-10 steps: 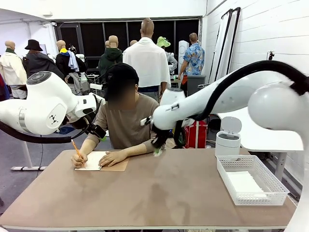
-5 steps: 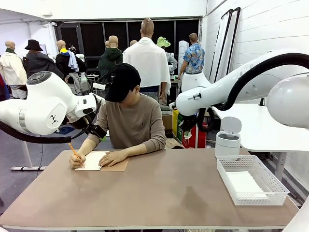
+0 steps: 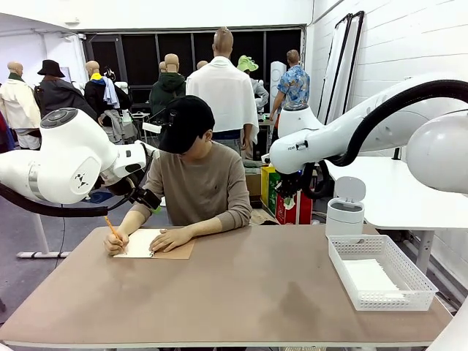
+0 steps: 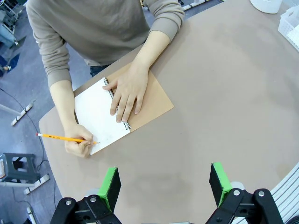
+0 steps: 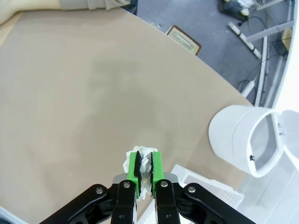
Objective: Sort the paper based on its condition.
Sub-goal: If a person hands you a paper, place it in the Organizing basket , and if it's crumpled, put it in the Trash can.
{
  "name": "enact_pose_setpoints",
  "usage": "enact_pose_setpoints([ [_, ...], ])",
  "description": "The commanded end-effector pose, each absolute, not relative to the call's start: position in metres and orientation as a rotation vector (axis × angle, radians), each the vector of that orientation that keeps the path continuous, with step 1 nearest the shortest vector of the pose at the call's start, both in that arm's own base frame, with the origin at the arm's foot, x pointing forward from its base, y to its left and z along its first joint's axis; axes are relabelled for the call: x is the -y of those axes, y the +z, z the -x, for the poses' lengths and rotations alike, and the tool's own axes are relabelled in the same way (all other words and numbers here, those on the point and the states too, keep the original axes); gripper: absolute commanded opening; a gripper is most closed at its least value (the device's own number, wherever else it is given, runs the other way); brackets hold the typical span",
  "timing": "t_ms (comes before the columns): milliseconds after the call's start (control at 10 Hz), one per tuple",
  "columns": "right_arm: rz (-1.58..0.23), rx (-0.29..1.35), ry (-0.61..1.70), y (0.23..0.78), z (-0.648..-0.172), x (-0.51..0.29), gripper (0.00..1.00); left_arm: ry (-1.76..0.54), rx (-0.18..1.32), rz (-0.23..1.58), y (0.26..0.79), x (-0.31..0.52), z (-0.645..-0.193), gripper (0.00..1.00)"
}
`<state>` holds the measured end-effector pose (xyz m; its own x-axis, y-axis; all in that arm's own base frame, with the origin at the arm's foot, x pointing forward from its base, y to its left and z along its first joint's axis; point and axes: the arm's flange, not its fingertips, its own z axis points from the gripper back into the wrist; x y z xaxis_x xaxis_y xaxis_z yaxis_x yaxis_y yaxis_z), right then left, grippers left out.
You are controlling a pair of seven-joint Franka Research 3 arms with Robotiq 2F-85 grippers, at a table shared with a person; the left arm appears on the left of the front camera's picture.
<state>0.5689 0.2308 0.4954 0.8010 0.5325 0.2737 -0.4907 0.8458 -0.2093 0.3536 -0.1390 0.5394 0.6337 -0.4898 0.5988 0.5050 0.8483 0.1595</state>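
A crumpled wad of white paper (image 5: 140, 164) is pinched between the green pads of my right gripper (image 5: 144, 171), which is shut on it. In the front view that gripper (image 3: 287, 193) hangs high over the table's far edge, left of the small white lidded bin (image 3: 345, 210). A flat white sheet of paper (image 3: 369, 276) lies in the white mesh basket (image 3: 395, 298) at the right. My left gripper (image 4: 164, 184) is open and holds nothing, high above the person's spiral notebook (image 4: 105, 114).
The person leans on the far left of the table and writes in the notebook (image 3: 150, 244) with a pencil (image 4: 65, 138). The bin (image 5: 236, 135) stands with its lid swung open beside the basket's corner (image 5: 205, 189). The table's middle (image 3: 241, 285) is bare.
My right arm has lifted from beside the person's elbow and swung right toward the bin, still shut on the wad. The left arm has stayed put; the person keeps writing.
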Motion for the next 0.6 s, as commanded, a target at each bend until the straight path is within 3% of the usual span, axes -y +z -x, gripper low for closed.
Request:
enact_pose_setpoints([
  [0,0.131,0.337,0.562,0.495,-0.57,-0.23,0.13,-0.568,0.677,0.026,0.539,0.138,-0.354,1.0],
  [500,0.308,0.463,0.224,0.51,-0.58,-0.189,0.13,-0.568,0.677,0.026,0.539,0.138,-0.354,1.0],
])
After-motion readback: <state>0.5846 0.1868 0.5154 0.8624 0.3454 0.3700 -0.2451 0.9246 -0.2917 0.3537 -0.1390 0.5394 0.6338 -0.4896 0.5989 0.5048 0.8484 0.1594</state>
